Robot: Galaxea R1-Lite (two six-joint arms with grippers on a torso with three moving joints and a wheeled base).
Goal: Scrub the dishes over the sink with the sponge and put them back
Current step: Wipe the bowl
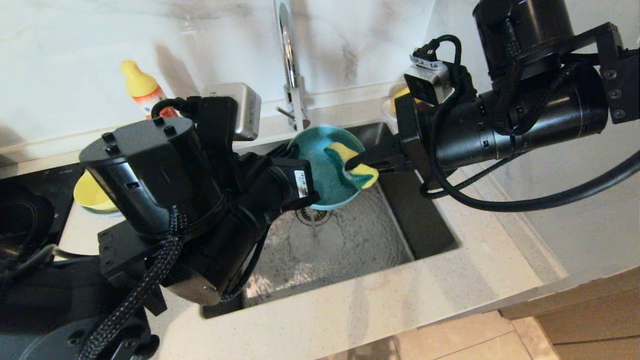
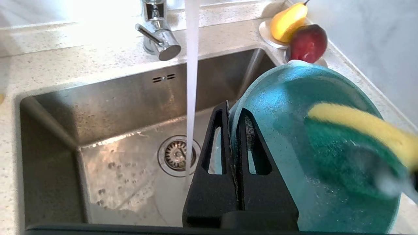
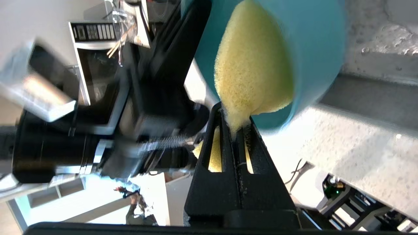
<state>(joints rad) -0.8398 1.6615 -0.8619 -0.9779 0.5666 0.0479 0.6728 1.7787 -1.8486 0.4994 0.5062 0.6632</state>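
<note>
A: Right, starting at the left — where's the bowl?

B: The left gripper [image 2: 232, 130] has its fingers clamped on the rim of the teal bowl [image 1: 320, 167], which tilts up over the sink [image 1: 350, 240], its open side facing the other arm. Just beside those fingers the faucet [image 1: 289, 60] runs a stream of water [image 2: 191, 81] down to the drain [image 2: 178, 156]. A yellow bowl [image 1: 90, 195] waits on the bench [image 1: 450, 295], well off behind that arm.

A: And the sponge?

B: Pinched tight between the fingers of the right gripper [image 3: 235, 130]. The sponge [image 1: 350, 170] pokes out past their tips, green side against the bowl's inside — so scrubbing looks under way.

A: How to do it well?

B: I'd sweep round the whole inner wall with steady pressure, hold the rim grip firm, and keep the bowl above the basin so drips fall in. Push too hard and the bowl could twist out.
</note>
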